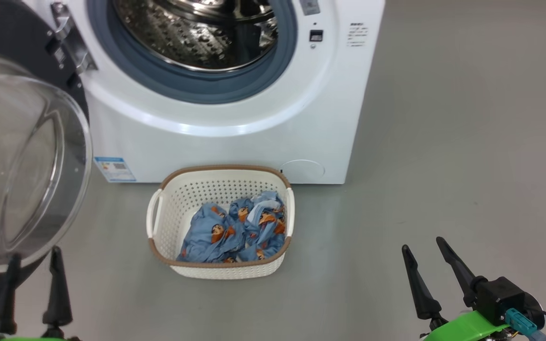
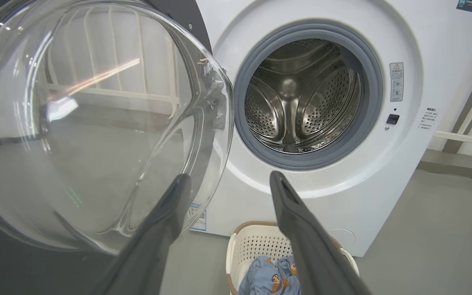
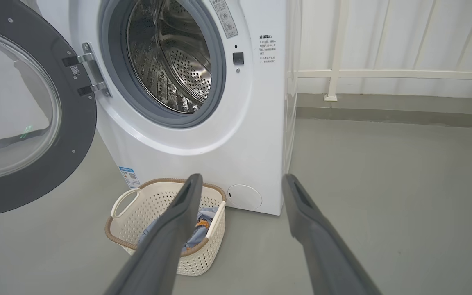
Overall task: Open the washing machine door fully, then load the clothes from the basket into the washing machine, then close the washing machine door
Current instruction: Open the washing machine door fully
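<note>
1. Head view: the washing machine door (image 1: 22, 161) is hanging swung wide at the left on its hinge (image 1: 71, 45), w/ the glass bowl bulging toward the camera. The washing machine (image 1: 235, 142) is standing w/ its drum (image 1: 197, 33) exposed. The basket (image 1: 225, 272) is sitting on the floor (image 1: 443, 166) just in front of the machine, w/ the clothes (image 1: 235, 232) lying bunched toward its right side. The left gripper (image 1: 33, 255) is hovering low by the door's bottom edge, fingers apart, gripping nothing. Can't tell if it's touching the door. The right gripper (image 1: 422, 244) is hovering low right, fingers apart, empty, well apart from the basket.
2. Left wrist view: both fingers are spreading wide w/ nothing btw them. The door glass is looming just beside the left-hand finger. The grey seal (image 2: 260, 73) is ringing the drum, where no blue fabric is showing. The basket and clothes are peeking in below the fingertips.
3. Right wrist view: the fingers are standing apart and empty, aiming at the machine's lower front, right of the basket. The door is lying back past the machine's front.
4. Judgement: the door-opening step is prob. wrapping up and loading isn't yet begun, since all the clothes are sitting in the basket. The next move is calling for a gripper dropping into the basket's right half, closing on a fold of fabric, then lifting it clear of the rim and over the seal into the drum.
</note>
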